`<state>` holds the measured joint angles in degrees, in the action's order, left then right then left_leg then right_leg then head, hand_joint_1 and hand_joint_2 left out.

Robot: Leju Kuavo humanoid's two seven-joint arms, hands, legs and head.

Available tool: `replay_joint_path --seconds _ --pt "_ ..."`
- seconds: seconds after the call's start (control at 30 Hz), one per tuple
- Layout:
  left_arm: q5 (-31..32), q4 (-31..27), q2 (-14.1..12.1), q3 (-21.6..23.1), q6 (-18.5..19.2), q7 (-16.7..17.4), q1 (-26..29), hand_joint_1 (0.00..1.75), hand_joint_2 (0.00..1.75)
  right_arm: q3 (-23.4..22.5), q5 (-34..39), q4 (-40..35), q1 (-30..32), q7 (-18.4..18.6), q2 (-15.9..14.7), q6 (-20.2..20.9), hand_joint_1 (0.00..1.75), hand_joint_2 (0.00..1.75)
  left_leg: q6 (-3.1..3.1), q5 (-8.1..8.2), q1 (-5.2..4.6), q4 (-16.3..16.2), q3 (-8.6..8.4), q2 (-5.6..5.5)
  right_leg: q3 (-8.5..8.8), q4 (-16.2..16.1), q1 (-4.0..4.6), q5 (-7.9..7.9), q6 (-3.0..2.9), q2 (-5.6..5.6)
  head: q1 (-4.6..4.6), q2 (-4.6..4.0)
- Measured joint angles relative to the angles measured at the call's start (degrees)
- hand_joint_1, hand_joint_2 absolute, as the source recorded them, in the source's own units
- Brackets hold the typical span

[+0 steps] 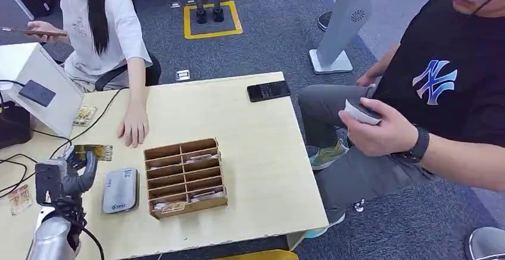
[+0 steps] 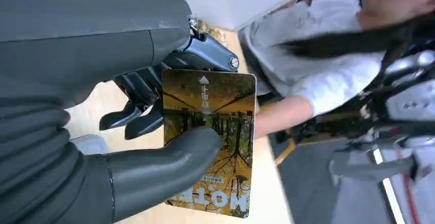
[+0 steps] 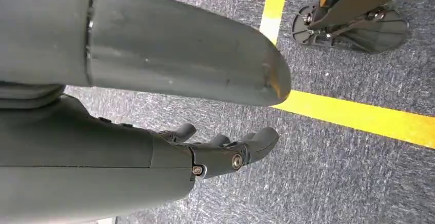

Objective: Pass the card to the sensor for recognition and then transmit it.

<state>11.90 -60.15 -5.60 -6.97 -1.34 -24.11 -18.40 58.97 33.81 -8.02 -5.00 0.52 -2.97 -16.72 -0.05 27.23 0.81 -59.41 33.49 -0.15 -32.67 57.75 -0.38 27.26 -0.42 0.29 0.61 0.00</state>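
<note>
We see even, bright indoor light with soft, faint shadows on the desk. The head view is fairly sharp. In the left wrist view the person behind is blurred, while the card is crisp. A dull sheen lies on the right hand.

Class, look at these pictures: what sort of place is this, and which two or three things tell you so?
Probably a robot test lab or demo room. Yellow tape marks a square on the grey carpet, a table carries a card reader and a wooden card tray, and the robot's left hand holds a card.
</note>
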Motion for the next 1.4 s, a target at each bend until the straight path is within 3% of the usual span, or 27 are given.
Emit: replay_joint_path --seconds 0.2,0.3,0.4,0.6,0.67,0.97,1.4 --pt "-2.47 -3.08 0.39 -3.19 0.18 -0.26 -1.33 1.75 1.75 1.01 0.0 0.0 -0.06 -0.02 0.0 -0.02 0.0 0.0 0.0 0.0 0.0 0.0 0.0 0.0 0.0 0.0 0.0 0.0 0.0 0.0 -0.02 0.0" --pt "-1.34 -3.41 0.44 -3.87 -2.82 -1.1 -2.02 1.75 1.75 1.29 0.04 0.0 -0.14 -0.02 0.0 -0.02 0.0 0.0 -0.01 0.0 0.01 0.0 0.01 0.0 -0.01 0.0 0.01 0.0 0.0 0.0 0.0 0.0" --pt "4.42 -3.57 0.46 -3.98 -10.11 -2.93 -3.1 1.75 1.75 1.95 0.44 0.02 -0.31 -0.02 0.0 0.04 0.0 0.0 -0.01 -0.01 0.0 0.0 0.01 0.0 -0.01 0.0 0.0 0.0 0.0 0.0 0.0 0.0" --pt "28.09 0.04 -0.59 -3.96 -34.09 -7.22 -6.36 1.75 1.75 4.05 -0.26 0.0 -0.94 -0.02 0.04 0.77 0.0 0.0 -0.01 -0.01 -0.01 0.0 0.01 0.0 -0.01 0.0 0.0 -0.01 0.0 0.02 -0.02 0.0" --pt "35.66 1.57 -1.11 -4.0 -37.67 -7.96 -6.96 1.75 1.75 4.72 -0.24 0.0 -1.05 0.0 0.13 0.87 0.0 0.0 -0.01 -0.01 0.0 0.0 0.01 0.02 -0.01 0.0 0.0 -0.01 -0.01 0.02 -0.02 0.0" --pt "49.24 3.08 -0.98 -7.26 -38.33 -8.85 -7.24 1.75 1.75 6.65 -0.07 0.02 -1.25 0.85 0.2 1.14 0.0 0.0 -0.01 0.0 0.0 0.0 0.03 0.02 -0.04 0.0 0.0 0.0 0.0 0.05 0.0 0.0" --pt "50.72 3.08 0.11 -9.88 -38.38 -10.21 -7.19 1.75 1.75 7.22 0.0 0.02 -1.38 0.48 0.33 1.07 0.0 0.0 -0.01 0.0 0.0 0.0 0.04 0.03 -0.05 0.0 0.0 0.0 -0.01 0.06 -0.02 0.0"
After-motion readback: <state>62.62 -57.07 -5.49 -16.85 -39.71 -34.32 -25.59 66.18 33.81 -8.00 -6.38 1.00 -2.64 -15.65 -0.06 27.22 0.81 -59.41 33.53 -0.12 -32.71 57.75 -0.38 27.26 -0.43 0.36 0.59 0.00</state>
